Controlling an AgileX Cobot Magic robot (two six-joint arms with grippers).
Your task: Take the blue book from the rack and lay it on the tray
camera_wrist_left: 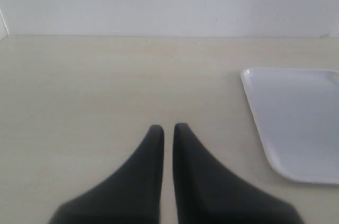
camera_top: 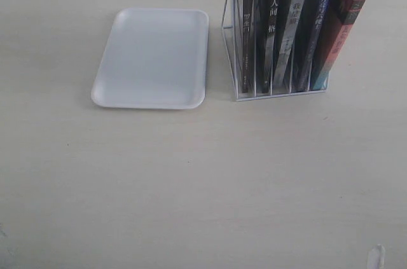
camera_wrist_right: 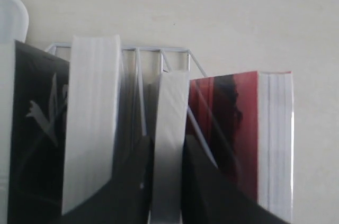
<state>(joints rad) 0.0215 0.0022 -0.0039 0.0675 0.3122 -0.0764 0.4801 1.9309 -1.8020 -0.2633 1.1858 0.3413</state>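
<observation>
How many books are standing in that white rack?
5, all in the rack, left to right in the exterior view: first black book, second black book, grey-spined book, blue book, red book at the right end. None seems hidden.

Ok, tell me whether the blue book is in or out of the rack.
In: the blue book stands slotted in the rack, beside the red book.
</observation>
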